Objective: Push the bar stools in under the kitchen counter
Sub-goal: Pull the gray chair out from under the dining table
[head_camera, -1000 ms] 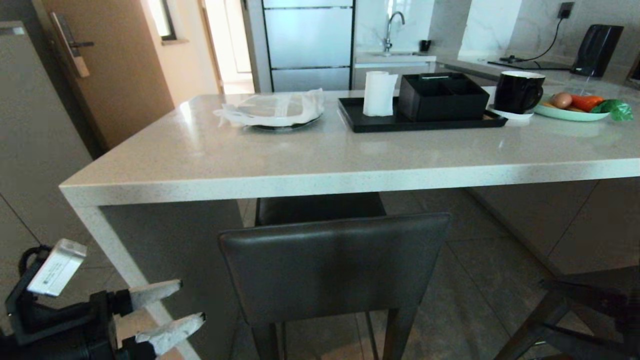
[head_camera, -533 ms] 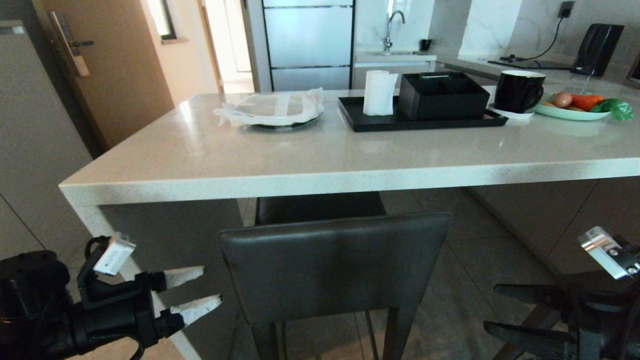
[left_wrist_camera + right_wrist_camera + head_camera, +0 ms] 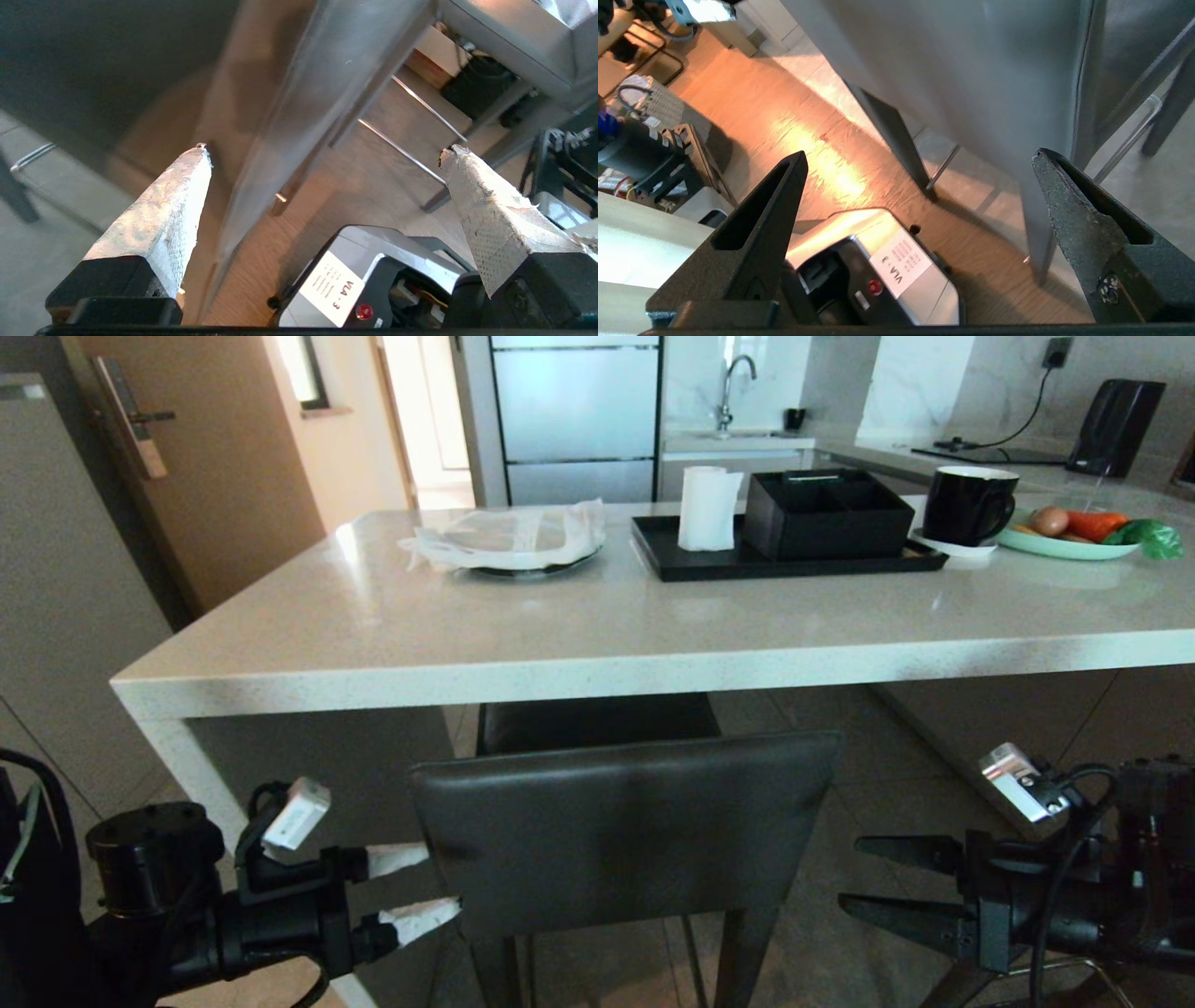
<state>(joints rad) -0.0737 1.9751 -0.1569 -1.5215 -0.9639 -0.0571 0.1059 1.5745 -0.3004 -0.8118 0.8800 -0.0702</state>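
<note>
The bar stool's backrest fills the gap below the kitchen counter's edge, blocking passage there. Open floor lies on either side of the backrest; the left gripper and right gripper, jaws wide apart, occupy those side gaps.

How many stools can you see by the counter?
1 for sure: the bar stool stands in the middle, its seat partly under the kitchen counter and its backrest sticking out. Dark legs at the bottom right corner may belong to a second, mostly hidden.
</note>
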